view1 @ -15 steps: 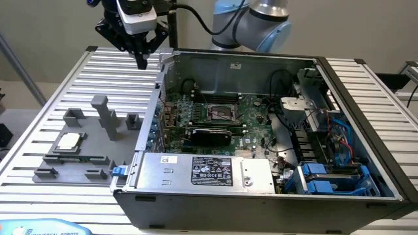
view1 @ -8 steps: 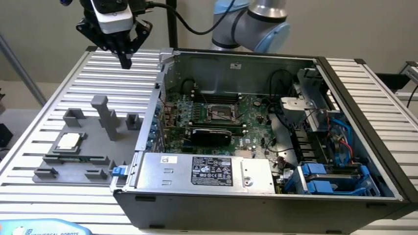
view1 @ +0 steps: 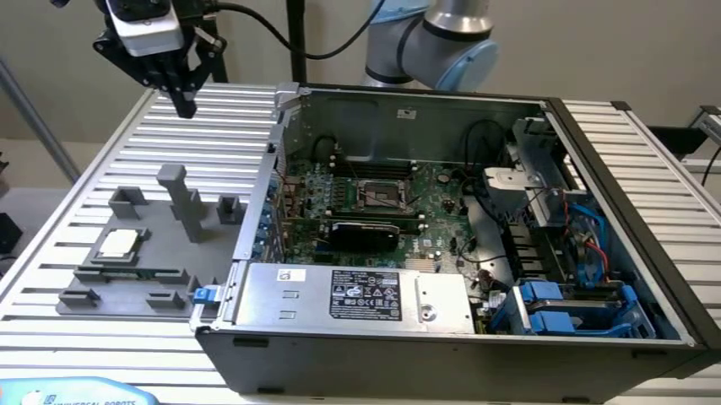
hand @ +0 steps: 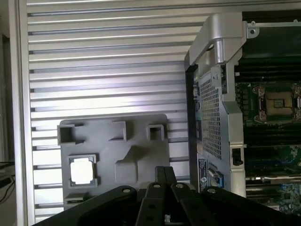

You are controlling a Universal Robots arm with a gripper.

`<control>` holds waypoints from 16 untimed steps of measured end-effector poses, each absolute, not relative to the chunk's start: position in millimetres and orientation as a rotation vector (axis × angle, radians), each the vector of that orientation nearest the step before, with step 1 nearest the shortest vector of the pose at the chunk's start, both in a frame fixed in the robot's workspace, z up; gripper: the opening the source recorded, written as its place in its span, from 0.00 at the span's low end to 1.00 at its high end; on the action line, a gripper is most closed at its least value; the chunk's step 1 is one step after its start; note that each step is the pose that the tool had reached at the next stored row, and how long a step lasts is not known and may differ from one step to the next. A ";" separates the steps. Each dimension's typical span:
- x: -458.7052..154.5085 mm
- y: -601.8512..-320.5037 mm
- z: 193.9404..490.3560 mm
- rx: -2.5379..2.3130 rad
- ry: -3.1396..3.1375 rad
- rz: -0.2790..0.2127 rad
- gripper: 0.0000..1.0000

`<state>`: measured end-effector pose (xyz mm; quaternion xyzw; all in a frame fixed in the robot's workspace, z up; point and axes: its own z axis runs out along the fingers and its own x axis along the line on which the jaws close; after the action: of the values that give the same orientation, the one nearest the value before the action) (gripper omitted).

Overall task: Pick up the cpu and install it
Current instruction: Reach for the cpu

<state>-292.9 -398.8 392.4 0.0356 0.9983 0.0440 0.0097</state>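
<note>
Exterior view: the black claw (view1: 184, 105), fingers together and empty, hangs high at the exterior view's far left. The flat silvery square cpu (view1: 121, 245) lies nearer, in a grey plastic holder (view1: 164, 257). Wrist view: the cpu sits off-centre, so a clean pick likely needs centring squarely over it.

Silvery-white square metal cpu (view1: 118, 245) (hand: 82, 170), tan rim; dull grey plastic tray (view1: 169, 253) (hand: 134, 141); stripy silver slatted table (view1: 90, 152) (hand: 108, 61); green motherboard (view1: 441, 245); blue plastic drive brackets (view1: 563, 308).
</note>
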 end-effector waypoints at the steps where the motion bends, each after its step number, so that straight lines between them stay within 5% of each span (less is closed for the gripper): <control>1: -297.5 -398.8 392.4 0.111 3.117 0.137 0.11; 16: -365.7 -398.8 391.7 0.111 3.117 0.137 0.11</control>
<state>-365.7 -398.8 391.7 0.0356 0.9984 0.0440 0.0096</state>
